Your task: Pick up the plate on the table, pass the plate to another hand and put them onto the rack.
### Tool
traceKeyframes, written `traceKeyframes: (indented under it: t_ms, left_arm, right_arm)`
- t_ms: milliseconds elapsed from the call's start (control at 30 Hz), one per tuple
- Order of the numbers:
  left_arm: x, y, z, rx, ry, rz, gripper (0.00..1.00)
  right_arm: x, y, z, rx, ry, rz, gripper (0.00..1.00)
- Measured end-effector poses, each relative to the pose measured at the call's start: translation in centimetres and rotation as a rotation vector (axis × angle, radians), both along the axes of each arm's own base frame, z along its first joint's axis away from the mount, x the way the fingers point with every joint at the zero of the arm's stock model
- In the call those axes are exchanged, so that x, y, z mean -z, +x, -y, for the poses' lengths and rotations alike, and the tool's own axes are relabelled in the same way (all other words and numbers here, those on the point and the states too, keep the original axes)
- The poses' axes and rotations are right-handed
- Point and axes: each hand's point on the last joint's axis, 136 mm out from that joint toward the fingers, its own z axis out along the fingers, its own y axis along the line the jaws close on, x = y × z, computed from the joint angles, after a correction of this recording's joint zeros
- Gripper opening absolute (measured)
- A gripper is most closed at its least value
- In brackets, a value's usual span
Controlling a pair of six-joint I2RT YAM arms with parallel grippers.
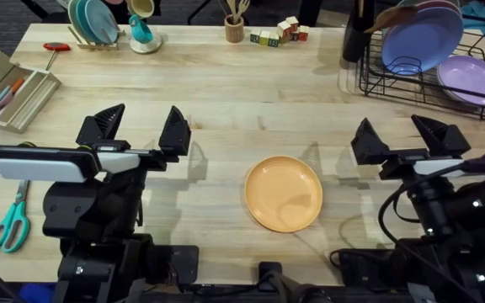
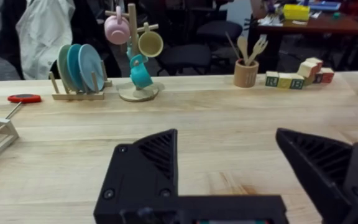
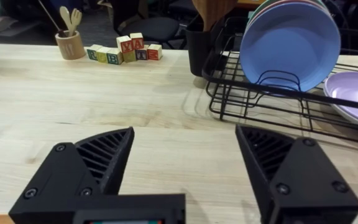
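The orange-tan plate (image 1: 283, 193) lies flat on the light wood table (image 1: 251, 93), near the front edge and between the two arms. My left gripper (image 1: 141, 131) hovers open to the plate's left with nothing between its fingers. My right gripper (image 1: 401, 137) stands open to the plate's right, also holding nothing. The black wire rack (image 1: 394, 80) sits at the far right of the table, with a blue plate (image 1: 422, 39) standing upright in it and a lilac plate (image 1: 473, 80) lying in it. In the right wrist view the rack (image 3: 266, 93) and blue plate (image 3: 289, 42) lie ahead of my open fingers (image 3: 185, 168).
A small wooden rack with teal plates (image 1: 93, 23) and a mug tree (image 1: 142, 29) stand at the back left. A utensil cup (image 1: 235, 28) and letter blocks (image 1: 280, 34) sit at the back middle. A tray of pens (image 1: 11, 88) and scissors (image 1: 8, 223) lie at left.
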Motion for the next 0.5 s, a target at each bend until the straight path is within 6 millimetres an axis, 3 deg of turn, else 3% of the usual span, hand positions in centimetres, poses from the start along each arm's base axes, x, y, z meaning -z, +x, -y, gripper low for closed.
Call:
traceKeyframes:
  t_ms: [500]
  left_arm:
    - [0.73,-0.12,0.06,0.003,0.0,-0.043,0.993]
  right_arm:
    - [0.07,-0.1,0.26,0.013,-0.001,-0.014,0.992]
